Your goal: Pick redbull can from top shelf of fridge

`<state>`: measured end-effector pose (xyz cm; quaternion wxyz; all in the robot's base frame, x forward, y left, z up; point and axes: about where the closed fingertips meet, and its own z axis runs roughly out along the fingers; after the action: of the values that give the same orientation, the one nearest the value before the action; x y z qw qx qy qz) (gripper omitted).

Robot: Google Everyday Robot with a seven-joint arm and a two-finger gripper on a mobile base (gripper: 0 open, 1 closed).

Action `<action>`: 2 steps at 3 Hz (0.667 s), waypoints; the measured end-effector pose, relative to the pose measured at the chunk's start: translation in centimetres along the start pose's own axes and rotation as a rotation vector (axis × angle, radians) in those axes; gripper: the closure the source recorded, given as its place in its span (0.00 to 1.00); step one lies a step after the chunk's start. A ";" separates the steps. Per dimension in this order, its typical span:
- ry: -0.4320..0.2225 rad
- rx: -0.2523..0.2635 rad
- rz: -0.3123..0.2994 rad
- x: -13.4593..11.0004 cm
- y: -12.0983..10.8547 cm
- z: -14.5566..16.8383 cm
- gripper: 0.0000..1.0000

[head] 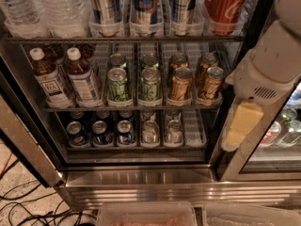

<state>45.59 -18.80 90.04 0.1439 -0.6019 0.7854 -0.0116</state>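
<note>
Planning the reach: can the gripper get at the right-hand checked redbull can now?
Probably, once raised: the gripper hangs by the right door frame, below the top shelf; nothing stands before the redbull can.

The upper edge cuts off the redbull can [182,4], Coke can [225,1] and bottles [61,8] on the top shelf [122,39]. The gripper [237,133], at right, hides part of the fridge [141,185] frame.

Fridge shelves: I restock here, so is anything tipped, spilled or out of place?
Nothing stands out: the cans and bottles stand upright in their lanes, and no spill shows. The gripper hangs at the right, in front of the fridge frame.
</note>
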 end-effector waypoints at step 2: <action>-0.248 -0.040 0.015 -1.3 6.2 8.5 0.00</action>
<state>42.06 -14.56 80.98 0.2279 -0.5955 0.7662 0.0797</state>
